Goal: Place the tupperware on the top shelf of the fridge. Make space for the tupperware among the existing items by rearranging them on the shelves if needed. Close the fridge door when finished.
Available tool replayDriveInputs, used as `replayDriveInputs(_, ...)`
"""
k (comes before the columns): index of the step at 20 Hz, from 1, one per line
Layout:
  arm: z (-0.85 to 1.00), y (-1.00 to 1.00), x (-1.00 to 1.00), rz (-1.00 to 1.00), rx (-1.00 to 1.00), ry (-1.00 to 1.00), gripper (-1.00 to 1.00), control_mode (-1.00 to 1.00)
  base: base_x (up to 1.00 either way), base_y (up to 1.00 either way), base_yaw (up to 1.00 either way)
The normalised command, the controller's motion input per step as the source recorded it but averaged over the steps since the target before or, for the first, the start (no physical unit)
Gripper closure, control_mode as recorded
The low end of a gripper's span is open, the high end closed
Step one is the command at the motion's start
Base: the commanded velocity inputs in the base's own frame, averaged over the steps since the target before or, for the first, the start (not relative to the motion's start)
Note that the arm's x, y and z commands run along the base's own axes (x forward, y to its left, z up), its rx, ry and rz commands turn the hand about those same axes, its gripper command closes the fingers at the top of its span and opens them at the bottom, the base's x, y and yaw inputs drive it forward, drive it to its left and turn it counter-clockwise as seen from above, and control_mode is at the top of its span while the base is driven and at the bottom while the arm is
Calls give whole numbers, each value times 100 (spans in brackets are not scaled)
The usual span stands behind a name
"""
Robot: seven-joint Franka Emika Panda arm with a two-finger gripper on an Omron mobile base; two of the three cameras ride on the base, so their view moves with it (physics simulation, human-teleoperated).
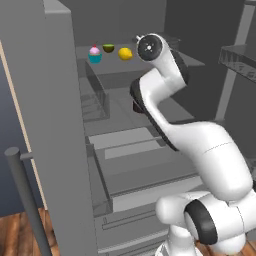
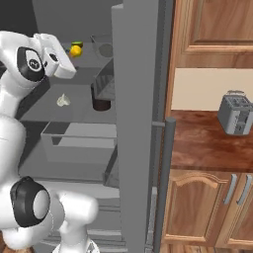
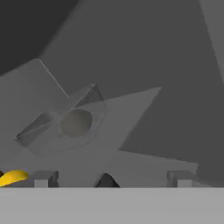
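Inside the fridge [image 1: 60,125]: both doors are swung open and the white arm is reached up to the top shelf [image 1: 150,67].
Hand [image 3: 113,178]: released; the two grey fingertips [image 3: 43,178] are spread wide at the bottom of the hand view, with nothing between them.
Tupperware [image 3: 65,124]: a grey translucent tub is seen on the top shelf just ahead of the fingertips, apart from them, with a rounded lump visible through its wall; in the right base view it is glimpsed at the shelf's right end [image 2: 105,49].
Lemon [image 1: 125,53]: placed on the top shelf, close beside the arm's wrist.
Halved fruit [image 1: 108,48]: set behind the lemon, between it and the cupcake.
Cupcake [image 1: 95,55]: pink frosting, teal wrapper, at the shelf's left end.
Dark jar [image 2: 101,101]: stood on a lower shelf [image 2: 64,111].
Toaster [image 2: 236,114]: stood on the wooden table [image 2: 207,143] right of the fridge.
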Motion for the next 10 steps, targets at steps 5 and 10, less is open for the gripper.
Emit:
replayDriveInputs(5,-46,27,-100,72,-24,16,-100,-100,0,0,0)
replayDriveInputs(10,-65,29,-100,68,-44,26,-100,-100,0,0,0)
